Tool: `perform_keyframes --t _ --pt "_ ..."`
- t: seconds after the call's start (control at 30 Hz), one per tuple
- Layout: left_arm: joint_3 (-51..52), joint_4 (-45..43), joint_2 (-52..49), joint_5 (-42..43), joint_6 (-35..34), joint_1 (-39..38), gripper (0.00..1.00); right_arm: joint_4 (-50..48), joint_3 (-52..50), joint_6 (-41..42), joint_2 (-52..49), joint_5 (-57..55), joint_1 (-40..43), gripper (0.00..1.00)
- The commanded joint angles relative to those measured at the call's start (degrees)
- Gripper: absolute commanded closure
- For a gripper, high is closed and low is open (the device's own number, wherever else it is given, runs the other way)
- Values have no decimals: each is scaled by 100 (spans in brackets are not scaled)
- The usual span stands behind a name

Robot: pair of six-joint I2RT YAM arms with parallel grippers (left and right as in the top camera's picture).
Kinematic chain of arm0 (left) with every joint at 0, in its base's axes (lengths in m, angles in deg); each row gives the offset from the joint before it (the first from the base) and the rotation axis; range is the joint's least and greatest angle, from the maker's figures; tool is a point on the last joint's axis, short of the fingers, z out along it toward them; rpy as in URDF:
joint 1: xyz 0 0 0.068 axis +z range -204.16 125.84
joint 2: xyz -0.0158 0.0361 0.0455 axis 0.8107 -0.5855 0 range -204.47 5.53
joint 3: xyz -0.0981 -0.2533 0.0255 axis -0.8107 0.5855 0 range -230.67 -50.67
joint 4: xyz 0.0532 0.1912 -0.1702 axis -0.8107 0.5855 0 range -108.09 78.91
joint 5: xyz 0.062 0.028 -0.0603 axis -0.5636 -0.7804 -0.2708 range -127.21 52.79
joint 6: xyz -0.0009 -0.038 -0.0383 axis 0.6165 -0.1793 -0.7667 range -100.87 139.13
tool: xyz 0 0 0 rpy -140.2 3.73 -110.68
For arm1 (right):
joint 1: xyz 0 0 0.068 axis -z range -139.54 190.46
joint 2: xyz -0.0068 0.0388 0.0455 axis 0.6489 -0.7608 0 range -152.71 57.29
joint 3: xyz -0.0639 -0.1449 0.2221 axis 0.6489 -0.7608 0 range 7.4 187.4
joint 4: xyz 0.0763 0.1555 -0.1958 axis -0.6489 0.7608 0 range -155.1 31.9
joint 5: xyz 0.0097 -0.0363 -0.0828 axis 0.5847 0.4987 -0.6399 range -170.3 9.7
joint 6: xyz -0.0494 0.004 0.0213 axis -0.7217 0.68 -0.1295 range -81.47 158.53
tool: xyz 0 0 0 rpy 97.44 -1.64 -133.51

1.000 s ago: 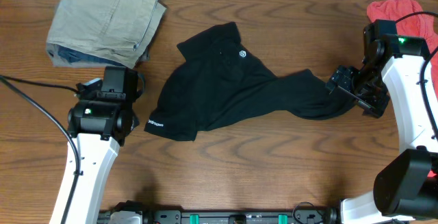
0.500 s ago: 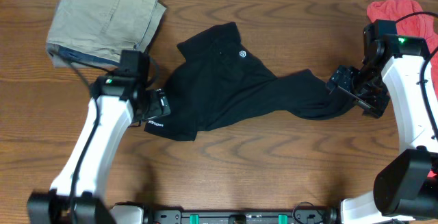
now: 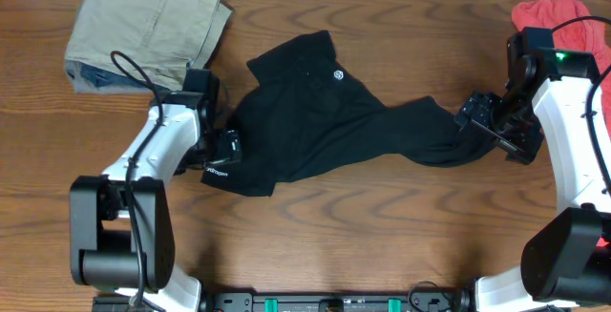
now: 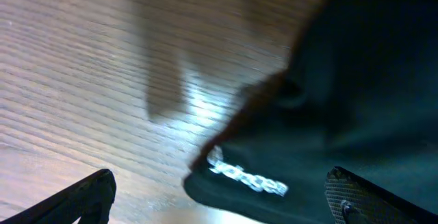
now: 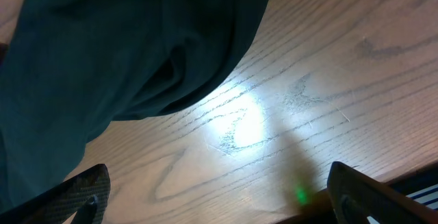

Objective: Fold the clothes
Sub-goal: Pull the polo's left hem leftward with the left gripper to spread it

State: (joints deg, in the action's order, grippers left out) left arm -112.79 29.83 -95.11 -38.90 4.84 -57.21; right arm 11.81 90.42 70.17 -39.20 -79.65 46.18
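Black collared shirt (image 3: pixel 315 126) lies crumpled and unfolded just right of khaki trousers (image 3: pixel 143 31), one end trailing away from them. Left gripper (image 3: pixel 225 148): jaws apart, empty, over hem corner by white label (image 3: pixel 218 172), on trousers side. Right gripper (image 3: pixel 474 114): jaws apart, empty, at shirt's far end. Judgement: no fold made, flattening and all folds outstanding.

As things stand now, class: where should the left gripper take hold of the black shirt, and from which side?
Probably the corner of the black shirt with the white label: it lies flat, between the fingers of the open left gripper. Come from above.
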Motion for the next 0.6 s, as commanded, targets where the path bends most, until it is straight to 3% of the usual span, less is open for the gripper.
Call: perform_keyframes --t 0.0,0.1,0.3,0.4,0.57 --pt "-105 15 -149 151 254 286 2 2 0 90 -22 2 22 1" --pt "-94 -7 -245 693 608 452 1 2 0 90 -22 2 22 1" --pt "-15 -120 -267 752 678 459 1 2 0 90 -22 2 22 1" --pt "90 -249 -269 765 678 459 13 2 0 90 -22 2 22 1" --pt "243 -334 -278 820 678 459 17 2 0 90 -22 2 22 1"
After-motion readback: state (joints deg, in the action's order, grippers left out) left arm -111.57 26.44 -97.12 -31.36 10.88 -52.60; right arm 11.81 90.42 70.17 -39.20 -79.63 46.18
